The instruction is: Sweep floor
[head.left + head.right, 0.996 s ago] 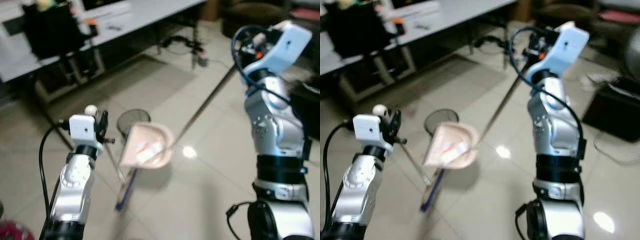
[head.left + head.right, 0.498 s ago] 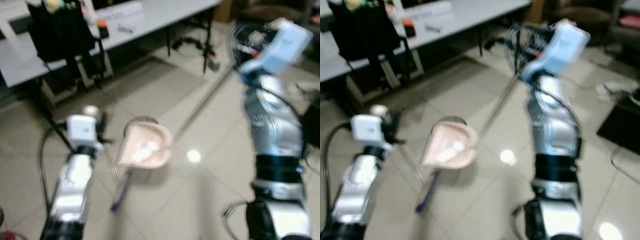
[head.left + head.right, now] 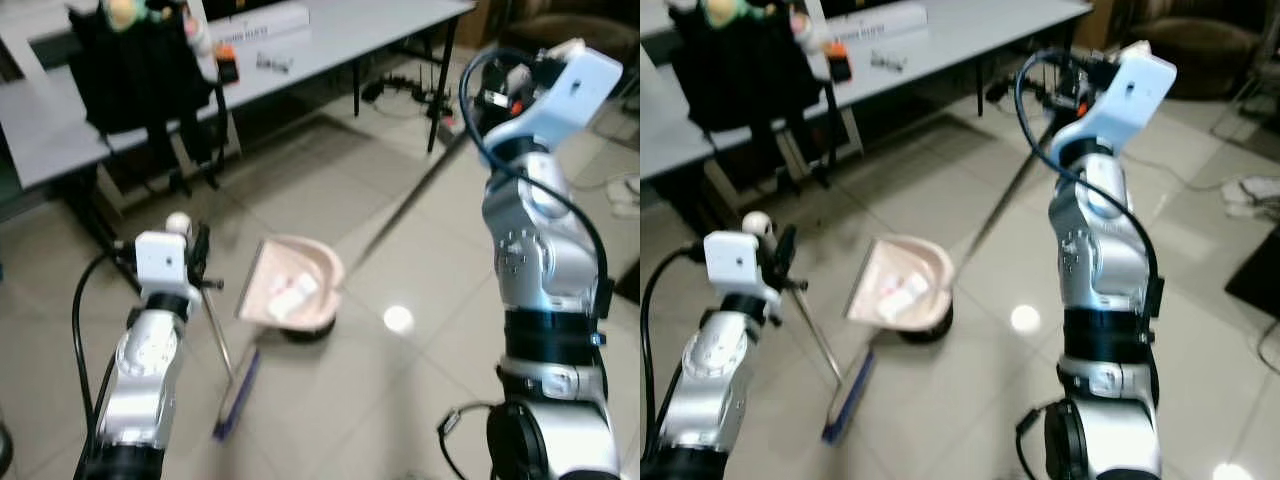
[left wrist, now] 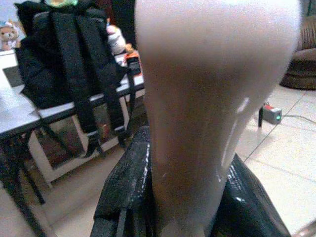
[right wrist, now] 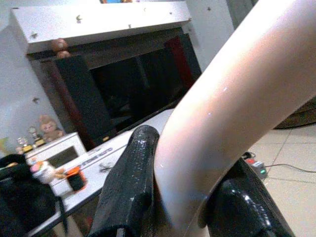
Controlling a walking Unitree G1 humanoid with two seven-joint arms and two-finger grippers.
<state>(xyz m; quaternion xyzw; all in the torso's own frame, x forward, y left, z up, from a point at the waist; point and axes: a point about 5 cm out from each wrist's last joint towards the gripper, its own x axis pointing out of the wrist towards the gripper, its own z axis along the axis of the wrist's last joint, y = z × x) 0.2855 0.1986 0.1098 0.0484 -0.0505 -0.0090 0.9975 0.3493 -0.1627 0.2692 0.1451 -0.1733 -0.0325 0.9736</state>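
A grey table point(image 3: 330, 40) stood at twelve o'clock over the tiled floor point(image 3: 400, 400). The right gripper point(image 5: 182, 197) had its fingers point(image 5: 126, 187) clamped on the dustpan handle point(image 3: 400, 205); the pink dustpan point(image 3: 290, 295) held scraps at centre. The left gripper point(image 4: 185, 197) gripped the broom point(image 3: 225, 375) at seven o'clock.

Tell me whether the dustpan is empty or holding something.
Holding something. The pink dustpan, carried by its long handle in the right gripper, has a few pale scraps lying in its scoop; what they are cannot be told.
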